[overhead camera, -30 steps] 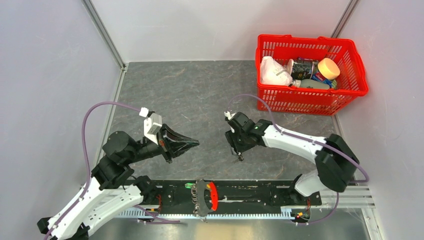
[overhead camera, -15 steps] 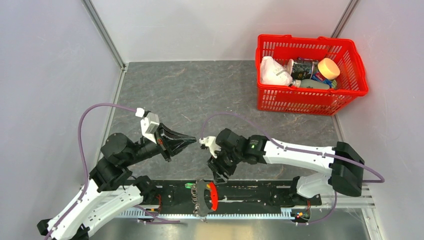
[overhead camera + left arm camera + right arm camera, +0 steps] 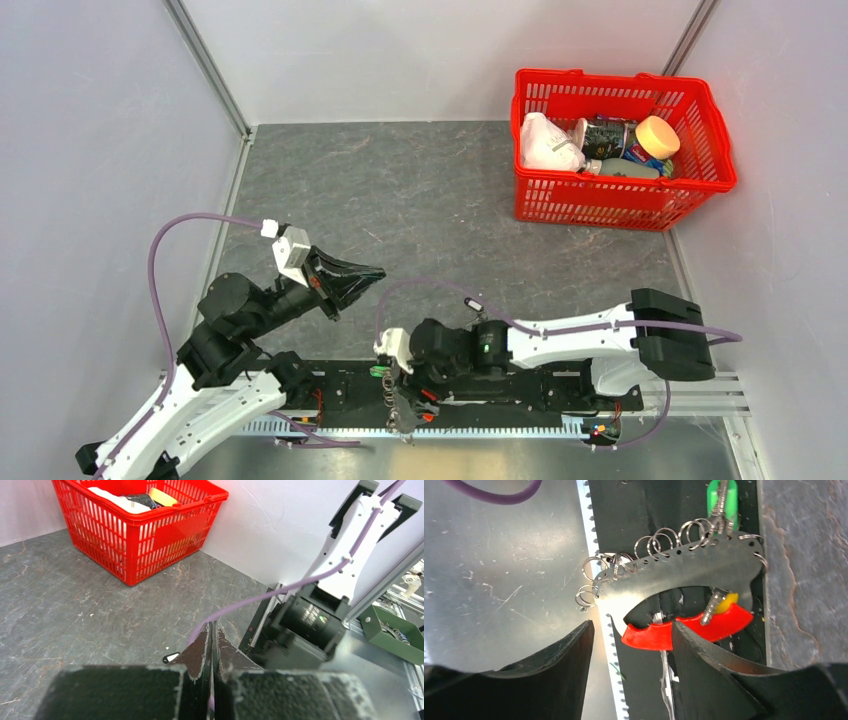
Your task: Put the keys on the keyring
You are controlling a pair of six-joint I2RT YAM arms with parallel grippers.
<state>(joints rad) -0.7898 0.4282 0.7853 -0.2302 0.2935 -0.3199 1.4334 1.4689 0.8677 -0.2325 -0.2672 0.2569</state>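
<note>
Approach seems the step in hand: your right gripper (image 3: 631, 627) hangs spread and empty right over the keyring (image 3: 684, 570), at six o'clock overhead, on the black rail (image 3: 340, 385). The green-headed key (image 3: 721, 495) sits at its twelve o'clock in the wrist view. Your left gripper (image 3: 212, 627) is clenched on nothing. Next, descend squarely and pinch without scattering rings.

Passage: bare grey tabletop (image 3: 430, 180), centre to back wall. Obstructions: red basket (image 3: 600, 205), far right corner, by side wall; left gripper (image 3: 372, 272), jaws together, raised left of centre; right arm (image 3: 570, 335) lying along near edge, purple cable (image 3: 420, 281) arching above it; right gripper (image 3: 630, 627), fingers spread, gap above the keyring (image 3: 684, 572)
</note>
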